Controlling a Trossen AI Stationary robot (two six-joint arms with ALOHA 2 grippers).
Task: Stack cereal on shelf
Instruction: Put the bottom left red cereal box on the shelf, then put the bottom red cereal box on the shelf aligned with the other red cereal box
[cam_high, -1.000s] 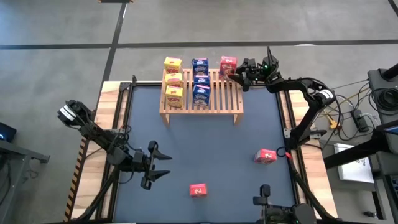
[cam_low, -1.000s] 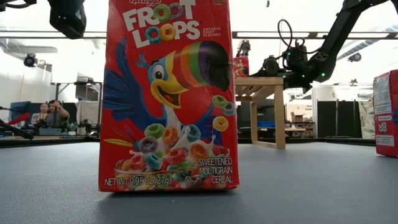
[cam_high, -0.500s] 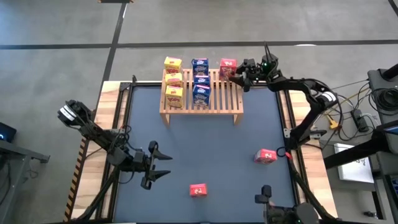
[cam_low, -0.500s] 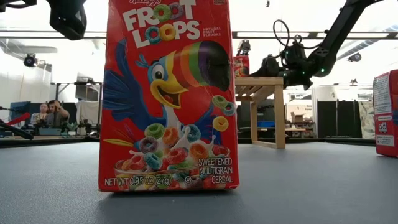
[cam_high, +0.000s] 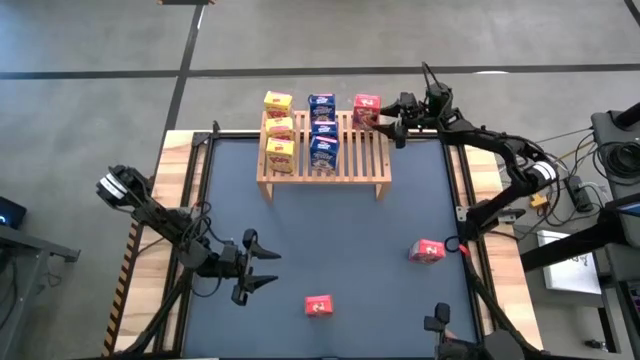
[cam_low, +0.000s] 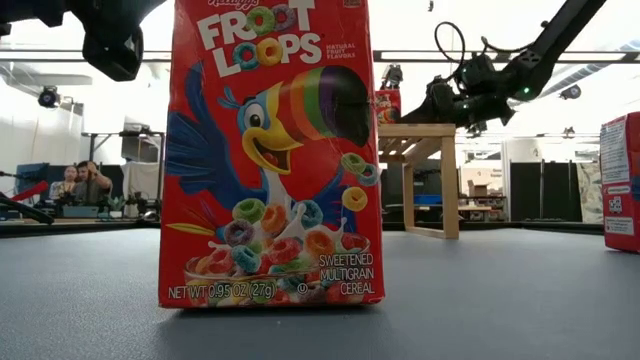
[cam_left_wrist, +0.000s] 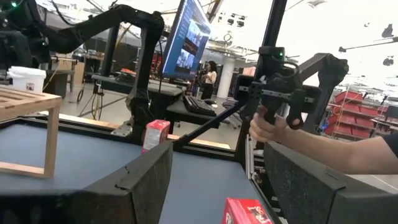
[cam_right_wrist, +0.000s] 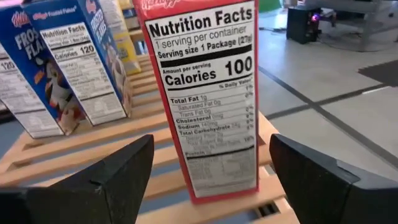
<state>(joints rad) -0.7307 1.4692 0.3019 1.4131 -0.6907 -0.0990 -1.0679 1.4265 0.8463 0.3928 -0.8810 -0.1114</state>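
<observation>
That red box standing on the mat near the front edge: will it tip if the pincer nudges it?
Probably. The red box stands upright, tall over a narrow base, so a high push would likely topple it. It is a small single-serving carton, so probably light and apt to slide on the mat. The cardboard may dent under a hard squeeze.

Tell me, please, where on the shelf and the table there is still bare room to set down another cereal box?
On the shelf, the slats in front of the red box are bare, as is the front strip. The yellow column and blue column are crowded. The dark mat is open mid-table, between the shelf, the left pincer and two loose red boxes.
</observation>
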